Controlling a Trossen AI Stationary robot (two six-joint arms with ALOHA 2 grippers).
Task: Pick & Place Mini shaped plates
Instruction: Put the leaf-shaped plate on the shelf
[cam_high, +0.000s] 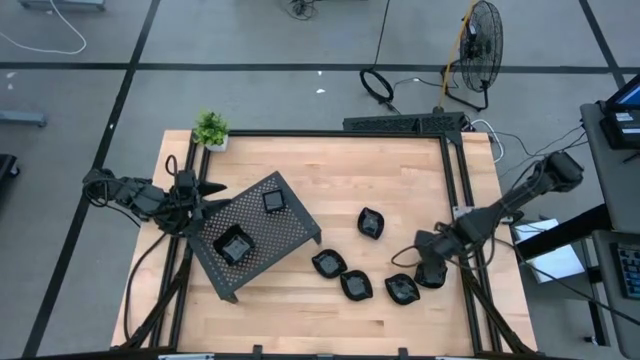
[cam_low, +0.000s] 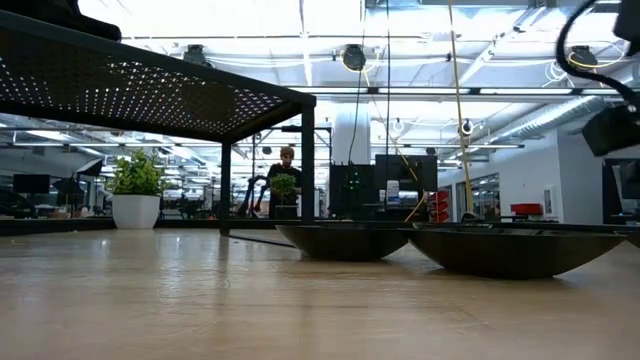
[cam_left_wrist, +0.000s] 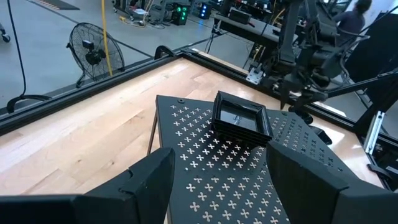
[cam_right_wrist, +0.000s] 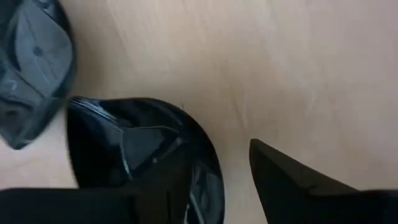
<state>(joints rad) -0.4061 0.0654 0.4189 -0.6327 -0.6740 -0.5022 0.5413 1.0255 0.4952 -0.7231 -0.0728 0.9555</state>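
Two square black mini plates (cam_high: 273, 201) (cam_high: 233, 246) lie on the raised perforated tray (cam_high: 290, 230); the far one shows in the left wrist view (cam_left_wrist: 239, 118). Several more plates rest on the wood to the right (cam_high: 371, 223) (cam_high: 328, 263) (cam_high: 356, 286) (cam_high: 402, 290). My right gripper (cam_high: 430, 272) points down, open, over another plate (cam_right_wrist: 143, 155) near the table's right edge, beside a neighbouring plate (cam_right_wrist: 31, 68). My left gripper (cam_left_wrist: 217, 186) waits open at the tray's left side. My right gripper straddles the plate's rim (cam_right_wrist: 205, 155) from above, one finger (cam_right_wrist: 81, 205) over the plate's hollow and the other (cam_right_wrist: 298, 186) over bare wood outside it. The plate lies flat on the table. Whether a finger touches it I cannot tell.
A small potted plant (cam_high: 211, 130) stands at the far left corner. Black frame rails (cam_high: 452, 180) run along the table's far and right sides. In the low view two plates (cam_low: 345, 240) (cam_low: 515, 250) sit close ahead to the right of the tray; a person (cam_low: 287, 165) stands far behind.
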